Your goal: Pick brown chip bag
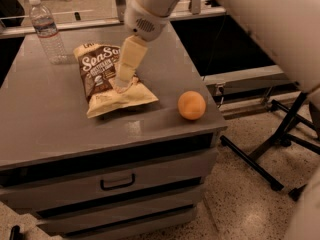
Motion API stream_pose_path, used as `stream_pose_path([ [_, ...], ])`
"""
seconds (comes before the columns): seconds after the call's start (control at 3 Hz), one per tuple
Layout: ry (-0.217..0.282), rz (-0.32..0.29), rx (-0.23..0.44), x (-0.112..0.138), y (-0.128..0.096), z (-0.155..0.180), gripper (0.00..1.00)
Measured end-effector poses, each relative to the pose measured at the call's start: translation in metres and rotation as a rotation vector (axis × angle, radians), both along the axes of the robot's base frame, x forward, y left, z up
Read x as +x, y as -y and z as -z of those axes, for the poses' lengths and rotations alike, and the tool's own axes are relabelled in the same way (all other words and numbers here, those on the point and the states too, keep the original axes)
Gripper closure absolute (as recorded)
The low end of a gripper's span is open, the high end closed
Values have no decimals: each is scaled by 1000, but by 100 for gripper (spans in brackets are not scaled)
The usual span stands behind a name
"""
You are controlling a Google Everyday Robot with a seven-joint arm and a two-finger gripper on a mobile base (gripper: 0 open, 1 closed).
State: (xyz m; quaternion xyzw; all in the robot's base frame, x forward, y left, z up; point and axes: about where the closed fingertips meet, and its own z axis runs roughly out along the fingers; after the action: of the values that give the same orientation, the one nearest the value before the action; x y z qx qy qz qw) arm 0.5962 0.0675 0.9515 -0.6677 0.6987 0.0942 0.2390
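The brown chip bag (102,76) lies flat on the grey cabinet top (50,119), its dark-brown top with white "Sea Salt" script toward the back and its cream-tan bottom toward the front. My gripper (121,84) reaches down from the upper middle and its tip is over the bag's middle right part, well above its surface. It hides part of the bag's picture.
An orange ball (192,105) sits near the cabinet's right front edge. A clear water bottle (47,30) stands at the back left. Drawers with a handle (117,183) face forward. Black stand legs (260,159) spread on the floor at right.
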Motion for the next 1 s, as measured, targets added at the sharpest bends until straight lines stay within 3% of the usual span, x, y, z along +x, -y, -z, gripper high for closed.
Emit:
stream_pose_path([
  [1.0,-140,180,28,46,-39,90,0],
])
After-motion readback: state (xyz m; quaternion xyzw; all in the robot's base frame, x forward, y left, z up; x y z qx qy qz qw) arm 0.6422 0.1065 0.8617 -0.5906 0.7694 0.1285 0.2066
